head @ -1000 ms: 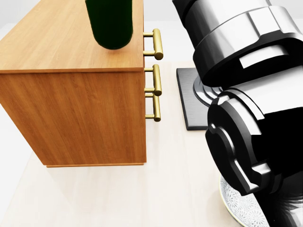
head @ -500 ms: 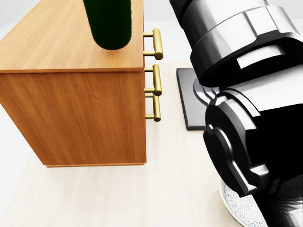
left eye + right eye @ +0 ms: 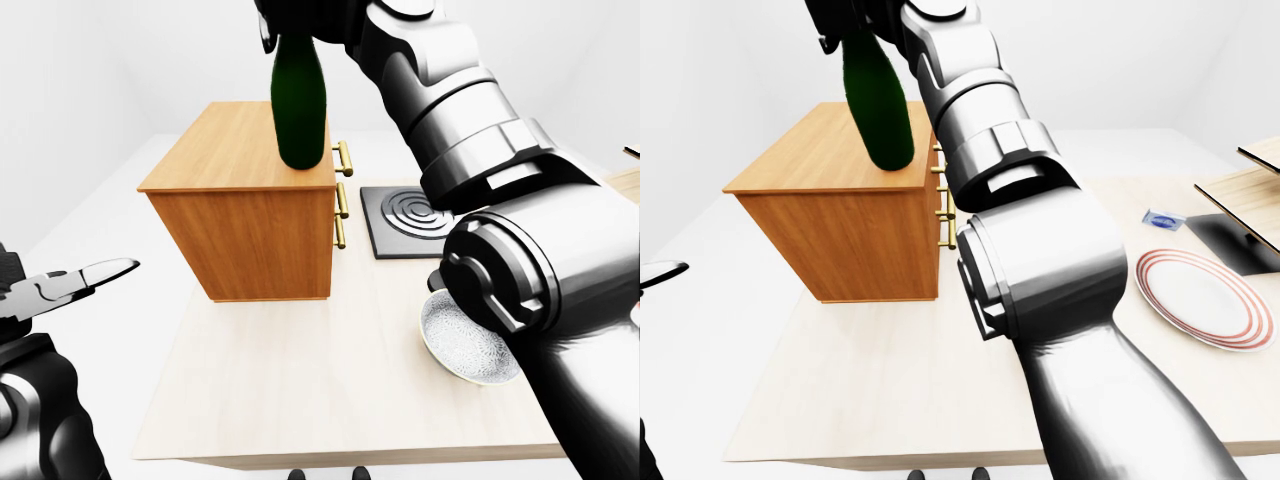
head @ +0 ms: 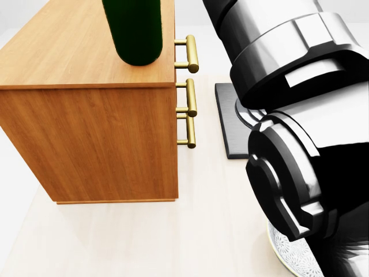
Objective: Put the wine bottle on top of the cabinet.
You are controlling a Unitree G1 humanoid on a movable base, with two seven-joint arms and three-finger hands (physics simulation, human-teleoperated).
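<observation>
White walls and a pale floor surround a light wooden table (image 3: 300,380) on which every item is set.

At the left of the left-eye view, the left hand (image 3: 60,285) is held low and well apart from the work. Its fingers (image 3: 105,268) are seen spread, with nothing between them.

To the right of that hand, the wooden cabinet (image 3: 250,215) is placed on the table, with brass drawer handles (image 3: 343,190) on its right face.

The wine bottle (image 3: 300,105), dark green, is positioned over the right part of the cabinet top. In the right-eye view it is tilted, and its base appears to be at or just above the wood; contact cannot be confirmed.

The bottle neck is gripped from above by the right hand (image 3: 285,25). The fingers are closed around the neck, though they are cut off by the upper edge and each fingertip cannot be made out.

Below and to the right of those fingers, a black induction hob (image 3: 410,220) and a patterned bowl (image 3: 465,345) are found on the table. A red-rimmed plate (image 3: 1205,298) is set further right.

The step in hand is judged to be the set-down. For the next move, the bottle should be brought upright, lowered until its base is seated flat, and only then released, with the fingers withdrawn straight upward. If released while tilted, the bottle could topple off the right edge.
</observation>
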